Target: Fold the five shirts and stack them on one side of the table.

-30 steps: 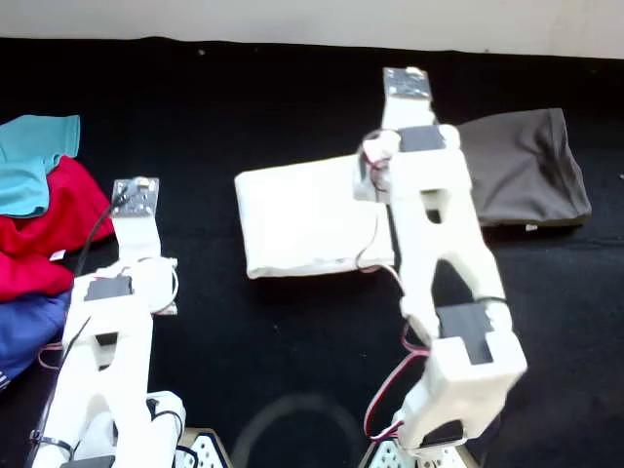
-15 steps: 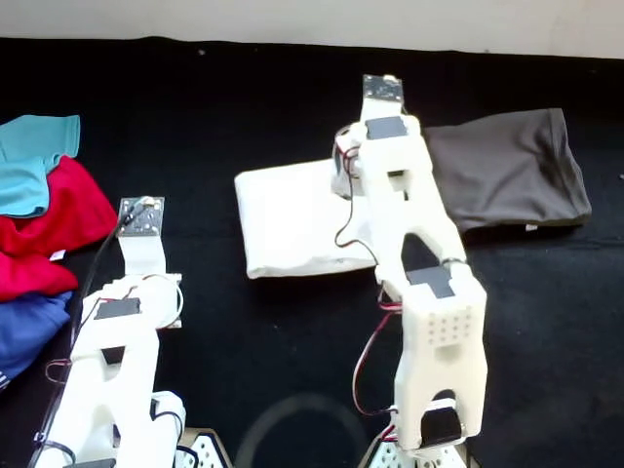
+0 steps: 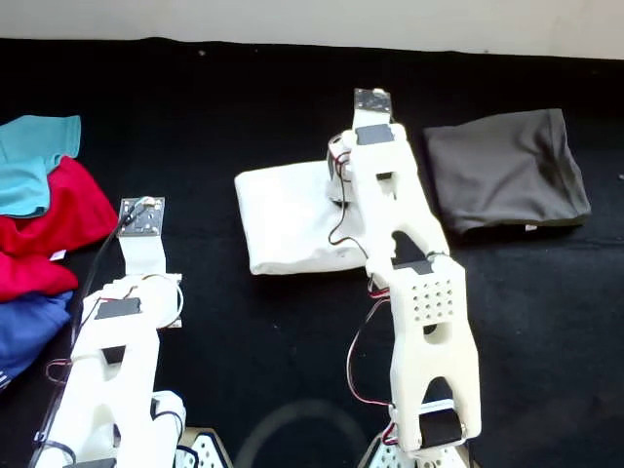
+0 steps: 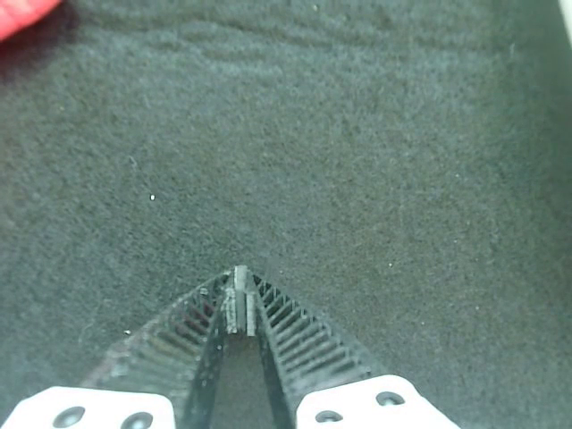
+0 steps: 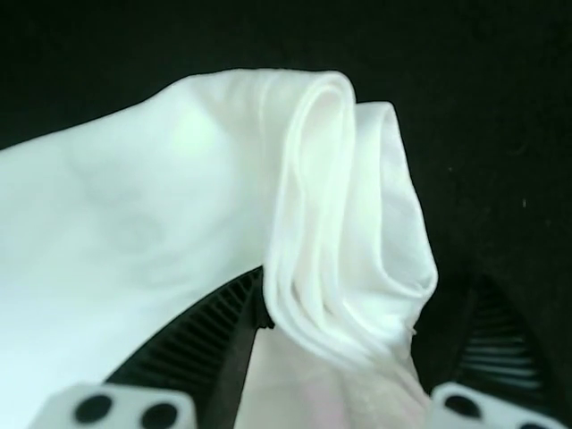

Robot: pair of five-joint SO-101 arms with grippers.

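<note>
Since a moment ago my right arm [image 3: 395,210] has swung to the left, off the grey shirt [image 3: 507,175], and my left arm [image 3: 112,331] has pulled back a little. Now my right arm reaches over the right edge of the white shirt [image 3: 288,219].

My right claw [image 5: 371,295] is wide open. The thick folded edge of the white shirt sits between its two fingers [image 5: 223,335]. I cannot tell if the far finger touches the cloth.

My left claw [image 4: 239,299] is closed, with its tips pressed together and nothing in it. It hangs over bare black tabletop [image 3: 195,117], and a bit of red cloth shows near it.

The white shirt lies folded in the middle of the tabletop. The grey shirt lies folded to its right, apart from it. At the left edge there is a loose pile: the teal shirt [image 3: 34,161] on the red shirt [image 3: 49,229], and the blue shirt [image 3: 24,331] beside them, nearer to my base.
</note>
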